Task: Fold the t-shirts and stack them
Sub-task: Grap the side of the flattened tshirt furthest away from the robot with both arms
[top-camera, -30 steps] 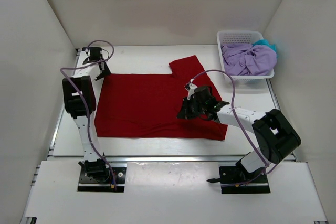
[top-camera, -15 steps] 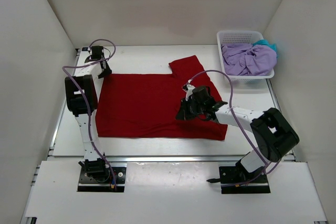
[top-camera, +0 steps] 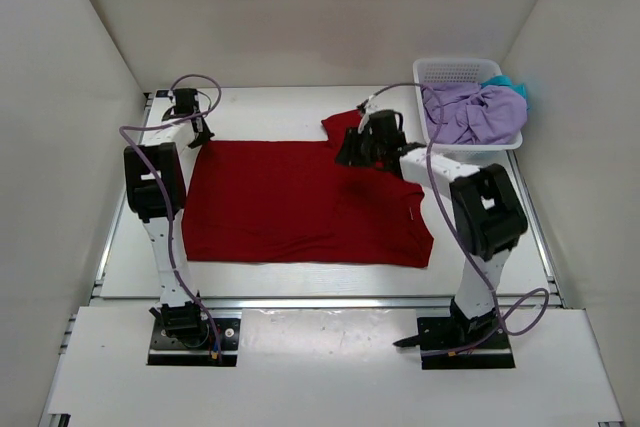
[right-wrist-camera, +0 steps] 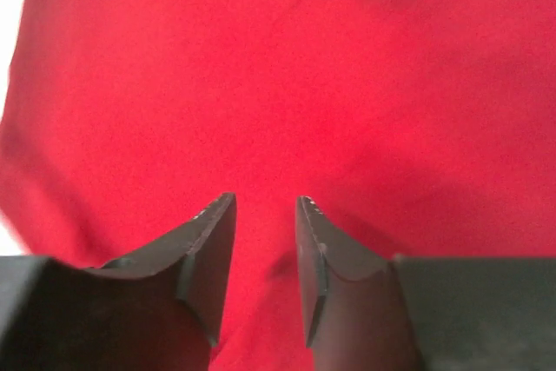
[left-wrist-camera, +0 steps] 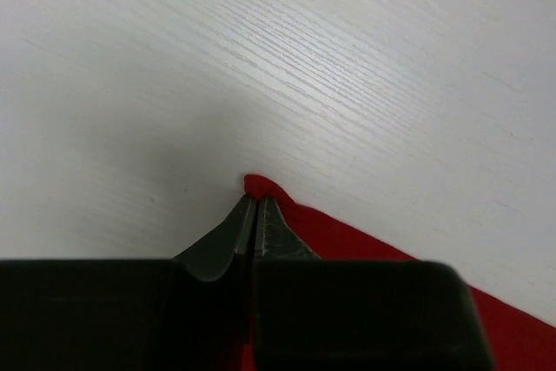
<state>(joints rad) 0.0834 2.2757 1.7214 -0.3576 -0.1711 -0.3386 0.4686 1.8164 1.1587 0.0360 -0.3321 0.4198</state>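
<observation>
The right arm has swung away from the near right part of the red t-shirt [top-camera: 290, 202] and now sits over its far sleeve, the right gripper [right-wrist-camera: 265, 206] with its jaws parted to a narrow gap, nothing between them, only red cloth beneath. The left gripper [left-wrist-camera: 254, 202] has closed up, and its fingers are pinched together on the shirt's far left corner, a red tip poking out just past them. From that pinch the shirt lies flat on the table [top-camera: 260, 107], toward the right gripper and the arm bases. Count: three shirts, one basket. Just right of the right gripper, the white basket [top-camera: 450, 69] holds the lavender t-shirt [top-camera: 470, 112] and the teal t-shirt [top-camera: 512, 85].
</observation>
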